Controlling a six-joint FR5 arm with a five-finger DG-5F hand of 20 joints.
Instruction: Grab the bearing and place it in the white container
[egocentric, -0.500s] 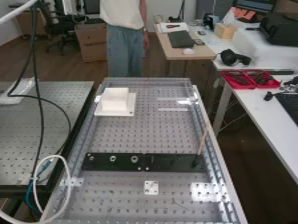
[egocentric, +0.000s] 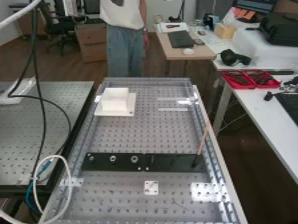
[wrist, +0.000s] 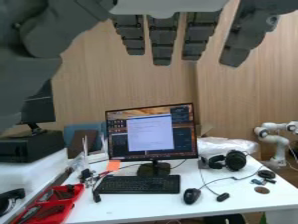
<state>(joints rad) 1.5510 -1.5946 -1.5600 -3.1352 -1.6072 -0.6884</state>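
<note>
High view: small round metal pieces—the bearing (egocentric: 134, 159) presumably among them, though which one cannot be told—sit on a black plate (egocentric: 174, 162) on the bench (egocentric: 126, 134), apart from the hand (wrist: 163, 37). The white container (egocentric: 115, 103) stands on the same bench, beyond the plate and likewise apart from the hand. A thin stick (egocentric: 202, 142) leans at one end of the plate.

Wrist view: the hand is open, its fingers extended and spread. Beyond the fingertips stands a monitor (wrist: 151, 134) on a white desk (wrist: 126, 205), with a keyboard (wrist: 138, 184) before it. Red trays (wrist: 58, 206) lie toward the hand's thumb side—headphones (wrist: 235, 160) rest toward the opposite side.
</note>
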